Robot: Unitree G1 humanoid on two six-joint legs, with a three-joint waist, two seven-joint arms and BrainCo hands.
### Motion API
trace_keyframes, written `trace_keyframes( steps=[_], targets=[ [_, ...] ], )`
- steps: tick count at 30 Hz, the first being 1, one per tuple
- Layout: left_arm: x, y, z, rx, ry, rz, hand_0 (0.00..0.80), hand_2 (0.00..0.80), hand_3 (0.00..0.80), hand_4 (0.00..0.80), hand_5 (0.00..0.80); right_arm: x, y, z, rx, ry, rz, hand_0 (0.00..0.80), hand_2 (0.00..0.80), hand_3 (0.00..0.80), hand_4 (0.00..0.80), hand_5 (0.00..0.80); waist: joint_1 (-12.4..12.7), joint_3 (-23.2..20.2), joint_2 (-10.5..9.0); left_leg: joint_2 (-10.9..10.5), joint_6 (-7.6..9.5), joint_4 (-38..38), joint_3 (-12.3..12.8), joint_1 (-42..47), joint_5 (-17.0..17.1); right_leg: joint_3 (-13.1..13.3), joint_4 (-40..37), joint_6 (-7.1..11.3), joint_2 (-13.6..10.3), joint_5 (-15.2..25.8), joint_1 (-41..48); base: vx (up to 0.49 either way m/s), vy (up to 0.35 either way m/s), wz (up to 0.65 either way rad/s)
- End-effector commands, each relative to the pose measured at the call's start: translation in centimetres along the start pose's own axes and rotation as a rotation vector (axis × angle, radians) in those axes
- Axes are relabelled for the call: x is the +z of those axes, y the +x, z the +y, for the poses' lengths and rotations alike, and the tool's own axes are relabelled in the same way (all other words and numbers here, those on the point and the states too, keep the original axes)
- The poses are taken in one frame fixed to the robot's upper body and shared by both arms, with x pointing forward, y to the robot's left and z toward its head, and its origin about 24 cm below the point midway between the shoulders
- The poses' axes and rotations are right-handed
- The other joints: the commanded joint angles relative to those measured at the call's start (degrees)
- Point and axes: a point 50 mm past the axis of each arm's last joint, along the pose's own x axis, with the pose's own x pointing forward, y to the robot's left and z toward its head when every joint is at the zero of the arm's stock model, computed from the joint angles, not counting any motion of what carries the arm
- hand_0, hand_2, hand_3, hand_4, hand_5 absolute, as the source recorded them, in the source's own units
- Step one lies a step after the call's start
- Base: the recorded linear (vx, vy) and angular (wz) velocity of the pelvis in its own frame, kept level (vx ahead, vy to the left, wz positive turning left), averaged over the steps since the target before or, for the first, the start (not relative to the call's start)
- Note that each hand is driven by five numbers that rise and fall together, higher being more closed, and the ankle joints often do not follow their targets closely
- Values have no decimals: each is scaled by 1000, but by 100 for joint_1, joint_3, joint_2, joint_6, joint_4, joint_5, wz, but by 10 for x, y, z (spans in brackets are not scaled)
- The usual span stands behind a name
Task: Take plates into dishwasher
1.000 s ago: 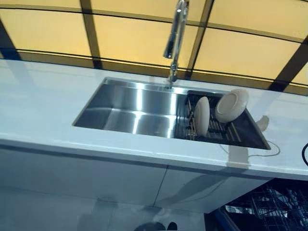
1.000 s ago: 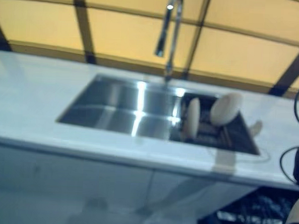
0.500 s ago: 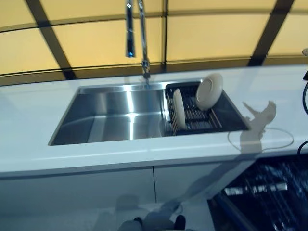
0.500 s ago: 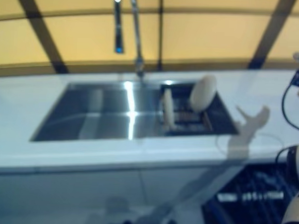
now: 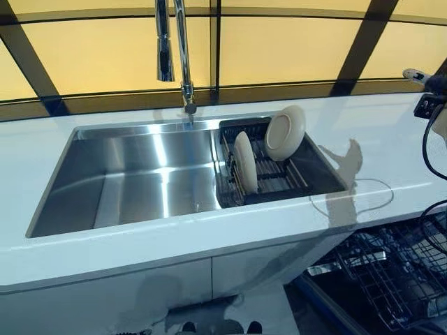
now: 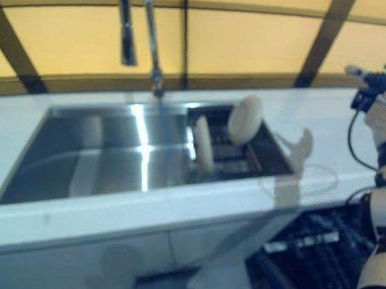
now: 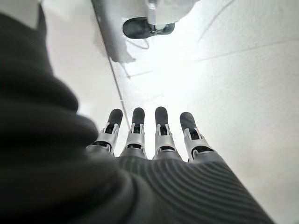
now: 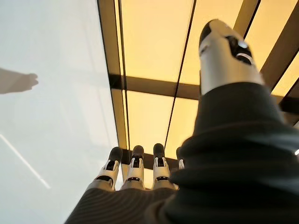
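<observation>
Two cream plates stand in a black dish rack (image 5: 297, 183) at the right end of the sink. One plate (image 5: 244, 162) is upright and edge-on, the other plate (image 5: 285, 132) leans against the rack's back. My right hand (image 5: 427, 82) is raised over the counter's far right, well apart from the plates. Its wrist view shows the fingers (image 8: 134, 169) straight and holding nothing. My left hand (image 7: 161, 130) appears only in its own wrist view, open and empty, fingers pointing down at a pale floor.
The steel sink (image 5: 133, 174) has a tall tap (image 5: 183, 56) behind it. White counter (image 5: 174, 241) surrounds it, with a yellow panelled wall behind. Below right, the open dishwasher shows its wire rack (image 5: 398, 269).
The camera has swung, so the sink sits further left and the dishwasher rack shows more. My right hand has come into view at the right edge. The plates have not moved.
</observation>
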Motion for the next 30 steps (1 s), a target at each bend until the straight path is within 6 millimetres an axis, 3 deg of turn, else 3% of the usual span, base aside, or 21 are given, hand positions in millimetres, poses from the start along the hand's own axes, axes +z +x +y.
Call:
trace_keyframes(
  steps=[1, 14, 20, 30],
  targets=[
    [-5, 1, 10, 38, 37, 41, 0, 0, 0, 0, 0, 47, -9, 7, 48, 19, -181, 0, 0, 0, 0, 0, 124, 116, -157, 64, -165, -18, 214, -82, 33, 126, -12, 717, -468, -225, 392, 51, -1, 18],
    [-3, 0, 14, 32, 45, 48, 0, 0, 0, 0, 0, 63, -14, 23, 39, 15, -207, 0, 0, 0, 0, 0, 276, 434, -141, 56, -171, -18, 97, -337, 84, 7, -12, 701, -472, -240, 293, 30, -4, 6],
    [12, -1, 14, 24, 39, -8, 0, 0, 0, 0, 0, 80, -22, 35, 69, 64, -261, 0, 0, 0, 0, 0, 278, 782, -71, 72, -185, -18, 47, -677, 175, 45, -12, 679, -432, -199, -13, -108, -25, 2],
    [23, -3, 12, 0, 21, -42, 0, 0, 0, 0, 0, 85, -26, 41, 135, 124, -296, 0, 0, 0, 0, 0, 211, 1213, 113, 46, -193, -18, 14, -941, 247, 54, -12, 637, -408, -145, -288, -39, 0, 4]
  ],
)
